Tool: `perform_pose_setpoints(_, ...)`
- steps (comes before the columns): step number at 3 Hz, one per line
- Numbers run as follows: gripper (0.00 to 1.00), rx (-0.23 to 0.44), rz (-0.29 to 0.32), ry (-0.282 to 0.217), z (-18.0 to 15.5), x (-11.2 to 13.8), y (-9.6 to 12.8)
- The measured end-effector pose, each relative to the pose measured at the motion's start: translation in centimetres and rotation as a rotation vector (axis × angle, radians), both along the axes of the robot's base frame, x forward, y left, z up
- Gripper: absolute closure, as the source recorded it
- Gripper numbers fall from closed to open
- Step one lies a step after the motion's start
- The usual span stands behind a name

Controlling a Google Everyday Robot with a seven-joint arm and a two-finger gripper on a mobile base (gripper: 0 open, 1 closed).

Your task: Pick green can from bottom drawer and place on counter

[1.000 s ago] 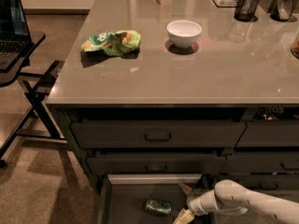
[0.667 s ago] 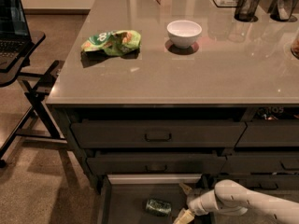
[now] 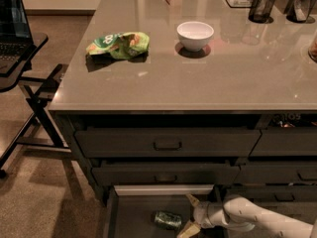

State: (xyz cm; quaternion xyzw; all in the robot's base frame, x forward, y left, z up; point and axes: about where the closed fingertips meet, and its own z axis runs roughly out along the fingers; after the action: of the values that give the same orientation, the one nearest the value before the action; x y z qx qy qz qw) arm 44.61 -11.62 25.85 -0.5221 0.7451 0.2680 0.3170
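The green can lies on its side on the dark floor of the open bottom drawer, low in the camera view. My gripper reaches in from the lower right, just right of the can and level with it. It is open, with one finger pointing up toward the drawer's back rim and the other low near the frame edge. Nothing is between them, and they do not touch the can. The counter spans the upper half of the view above the drawers.
On the counter sit a bright green snack bag, a white bowl and a black mesh cup. Two drawer fronts hang above the open drawer. A folding stand with a laptop is at the left.
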Motion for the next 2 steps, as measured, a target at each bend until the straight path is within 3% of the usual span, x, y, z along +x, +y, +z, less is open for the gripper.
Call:
perform_pose_setpoints(1,0.0,0.025,0.007,-0.051,-3.2,1.0,0.9)
perform_pose_setpoints(2,0.0,0.002,0.066,-0.077,-7.3,0.8,1.6)
